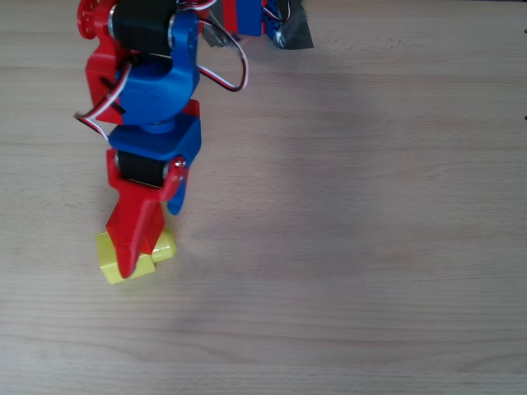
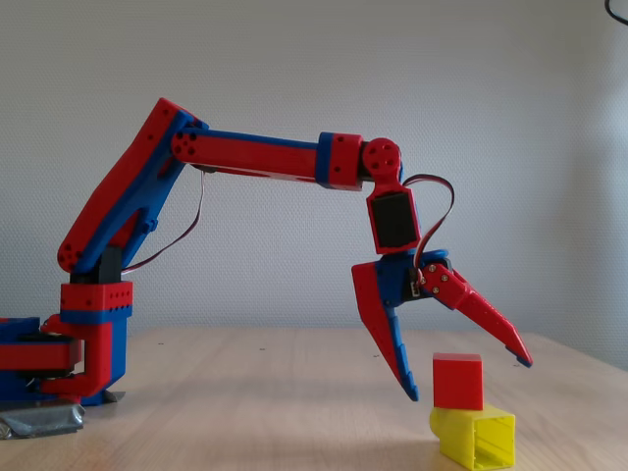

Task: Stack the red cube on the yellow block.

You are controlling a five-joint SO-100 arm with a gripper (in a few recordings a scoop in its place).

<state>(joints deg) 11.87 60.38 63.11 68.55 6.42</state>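
Fixed view, nearest first: the yellow block [image 2: 475,437] sits on the table [image 2: 245,402] at front right, bright yellow, cube-shaped, its facing end looking hollow with a thin rim. The red cube [image 2: 458,381] rests directly on top of it, plain matte red, about the same size, set toward the block's left and rear side rather than centred (exact overlap hard to judge from this angle). Just above and around it is the tool [image 2: 466,378], released: the two fingers are spread wide, the blue-backed red one pointing down just left of the cube with a gap between them, the other angled out up and to the right, tip clear of the cube. Neither finger touches the cube. Behind, the red and blue arm [image 2: 265,157] reaches from its base [image 2: 83,343] at far left, which is taped to the table. Overhead view: the yellow block [image 1: 105,255] is at lower left of the light wood table [image 1: 370,230], with a short round stud on its right side; the tool's red finger [image 1: 132,230] covers most of its top, so the cube is partly hidden there.
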